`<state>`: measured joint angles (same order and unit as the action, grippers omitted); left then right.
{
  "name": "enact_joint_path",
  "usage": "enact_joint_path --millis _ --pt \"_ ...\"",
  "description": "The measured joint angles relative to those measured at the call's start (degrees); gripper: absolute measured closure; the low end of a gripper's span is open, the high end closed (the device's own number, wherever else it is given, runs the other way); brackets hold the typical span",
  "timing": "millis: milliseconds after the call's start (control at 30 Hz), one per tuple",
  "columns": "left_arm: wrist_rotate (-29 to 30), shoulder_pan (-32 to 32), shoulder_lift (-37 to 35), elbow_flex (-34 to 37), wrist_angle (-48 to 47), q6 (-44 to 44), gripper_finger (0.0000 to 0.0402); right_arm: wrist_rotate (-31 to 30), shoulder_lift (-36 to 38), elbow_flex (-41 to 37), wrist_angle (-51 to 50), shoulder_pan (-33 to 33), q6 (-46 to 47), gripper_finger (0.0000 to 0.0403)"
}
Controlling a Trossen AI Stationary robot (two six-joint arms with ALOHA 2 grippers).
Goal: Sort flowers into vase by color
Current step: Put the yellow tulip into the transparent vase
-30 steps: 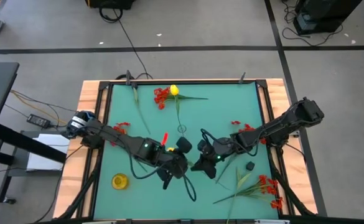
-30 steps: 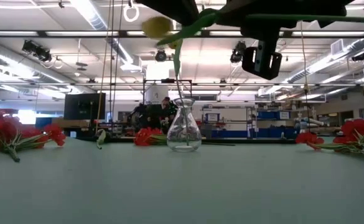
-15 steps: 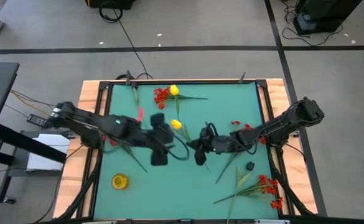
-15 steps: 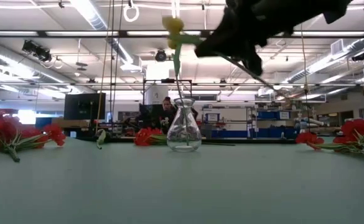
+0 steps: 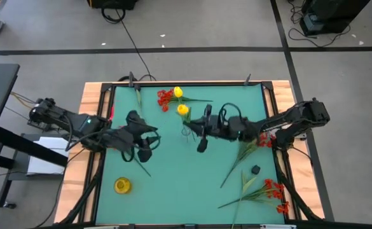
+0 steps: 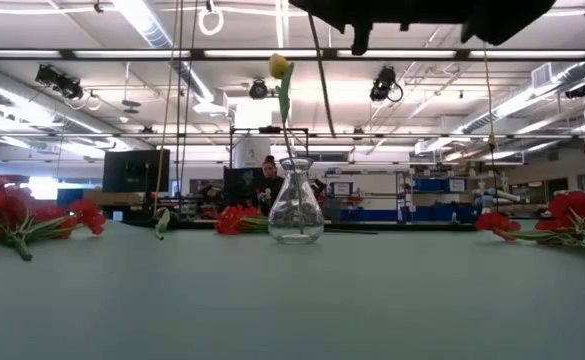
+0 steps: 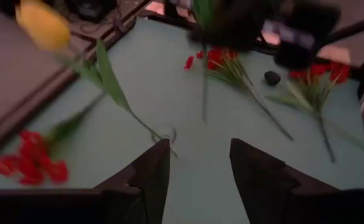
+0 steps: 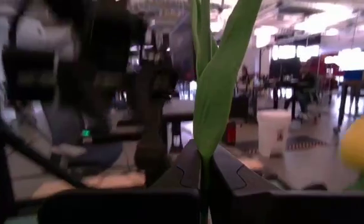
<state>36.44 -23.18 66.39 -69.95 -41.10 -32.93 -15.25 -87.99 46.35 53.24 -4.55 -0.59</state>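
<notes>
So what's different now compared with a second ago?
The right gripper, shut on the yellow flower, carried it toward the table's far side, over the glass vase. The left gripper, open, drew back to its own side. The red flowers lie as before.

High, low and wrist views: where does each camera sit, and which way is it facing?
High view: above, straight down on the green table; both arms show.
Low view: at table-top height, level across to the glass vase and the room; dark arm parts along the top.
Left wrist view: on the left arm, looking past the open left tool over the table.
Right wrist view: on the right arm, looking past the right tool, shut on the yellow tulip.
Shared: all four show that tulip.
</notes>
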Motion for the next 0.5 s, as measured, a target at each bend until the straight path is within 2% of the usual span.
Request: enact_joint_path --millis 133,267,500 --pt "0.81 -1.34 -4.11 11.38 12.90 -5.15 0.0230 4.35 -0.02 0.00 5.71 3.84 -0.82 0.0390" --pt "2.73 -2.39 -5.52 19.17 24.63 -8.00 0.0230 6.90 0.04 0.00 9.66 7.24 -0.91 0.0390" --pt "2.98 -2.73 -5.44 22.95 25.52 -14.60 0.0230 8.78 -4.88 1.68 11.27 9.10 0.36 0.0390"
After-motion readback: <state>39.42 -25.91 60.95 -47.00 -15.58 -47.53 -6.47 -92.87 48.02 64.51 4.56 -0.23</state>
